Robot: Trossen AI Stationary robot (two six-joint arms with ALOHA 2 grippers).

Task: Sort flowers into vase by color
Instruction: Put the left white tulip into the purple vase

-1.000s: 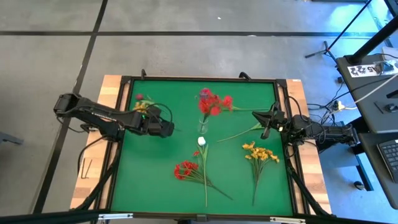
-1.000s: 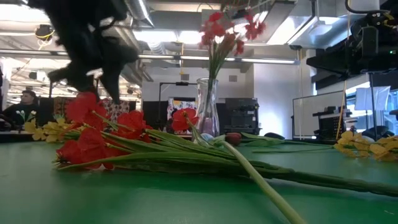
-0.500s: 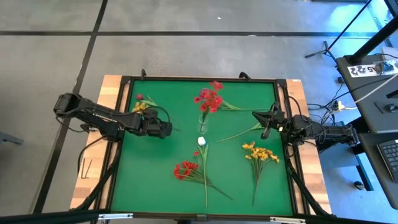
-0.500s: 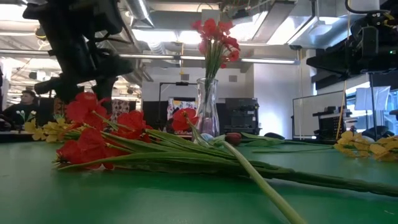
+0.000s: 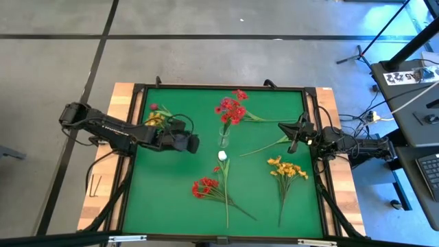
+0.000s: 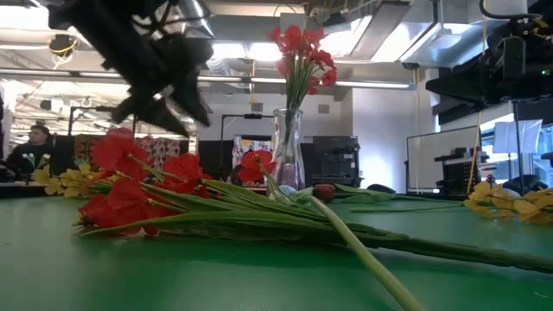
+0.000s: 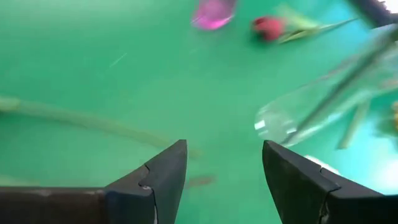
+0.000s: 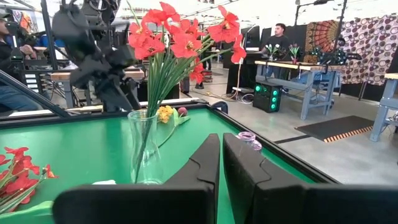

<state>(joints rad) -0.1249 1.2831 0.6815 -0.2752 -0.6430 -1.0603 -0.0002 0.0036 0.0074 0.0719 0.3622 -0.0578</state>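
two vases (image 5: pixel 223 136), perhaps five flower bunches (image 5: pixel 206 187)

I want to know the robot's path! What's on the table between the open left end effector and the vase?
Nothing. In the high view, only bare green mat separates the left end effector from the vase.

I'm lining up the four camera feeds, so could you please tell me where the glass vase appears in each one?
High view: glass vase at table centre, under the red flowers.
Low view: vase centre, behind the lying red bunch.
Left wrist view: vase right of centre, blurred.
Right wrist view: vase left of centre.
Shared landmark: the green mat.
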